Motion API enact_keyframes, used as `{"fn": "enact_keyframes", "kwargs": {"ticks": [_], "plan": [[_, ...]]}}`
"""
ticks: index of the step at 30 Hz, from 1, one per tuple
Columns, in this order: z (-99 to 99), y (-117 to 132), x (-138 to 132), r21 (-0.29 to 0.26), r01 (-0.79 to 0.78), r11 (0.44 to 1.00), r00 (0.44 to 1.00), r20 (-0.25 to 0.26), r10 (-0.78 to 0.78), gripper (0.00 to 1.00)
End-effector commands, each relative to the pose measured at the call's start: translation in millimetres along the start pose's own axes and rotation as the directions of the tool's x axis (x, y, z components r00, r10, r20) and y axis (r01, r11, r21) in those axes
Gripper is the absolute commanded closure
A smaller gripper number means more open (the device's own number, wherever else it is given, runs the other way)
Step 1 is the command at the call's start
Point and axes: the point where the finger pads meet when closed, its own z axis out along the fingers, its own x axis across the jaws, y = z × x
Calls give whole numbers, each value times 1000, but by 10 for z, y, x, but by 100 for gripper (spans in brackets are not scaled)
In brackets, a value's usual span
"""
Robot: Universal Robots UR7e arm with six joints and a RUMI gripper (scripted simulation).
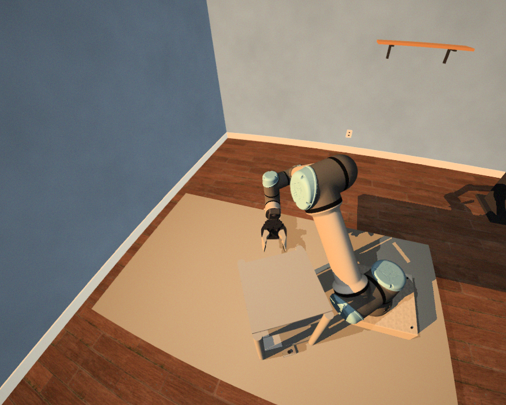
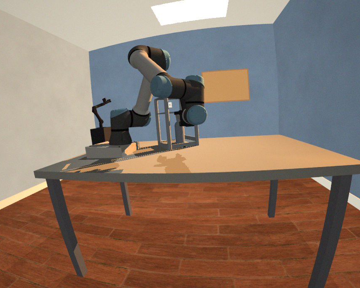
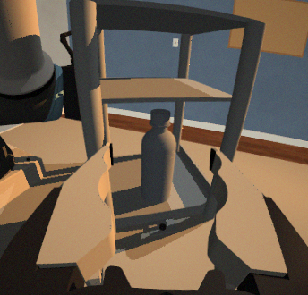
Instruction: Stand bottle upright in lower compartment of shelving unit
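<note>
The bottle [image 2: 179, 133] [image 3: 158, 166] is grey and stands upright, cap up, in the lower compartment of the shelving unit [image 1: 283, 292] [image 2: 168, 124] [image 3: 85, 77]. In the wrist view its base is behind the front lip [image 3: 157, 217], on the compartment's floor. My gripper [image 1: 274, 251] [image 3: 161, 147] is half open with nothing between its fingers. It is outside the unit, in front of its open side, and the bottle is beyond the fingertips. In the exterior view the wrist hides the fingers. In the top view the unit's top hides the bottle.
The unit's middle shelf [image 3: 166, 89] is above the bottle, with posts at the corners. The arm's base [image 1: 393, 318] [image 2: 102, 151] stands beside the unit on the table [image 1: 179, 283] [image 2: 251, 155]. A small dark round detail [image 3: 163, 226] shows at the front lip.
</note>
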Motion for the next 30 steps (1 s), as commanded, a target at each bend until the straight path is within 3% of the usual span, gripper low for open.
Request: {"fn": "enact_keyframes", "kwargs": {"ticks": [1,2,3,30], "plan": [[-1,-16,0,-1,1,1000,1000,0,-1,50],[-1,-16,0,-1,1,1000,1000,0,-1,50],[-1,-16,0,-1,1,1000,1000,0,-1,0],[-1,-16,0,-1,1,1000,1000,0,-1,0]]}}
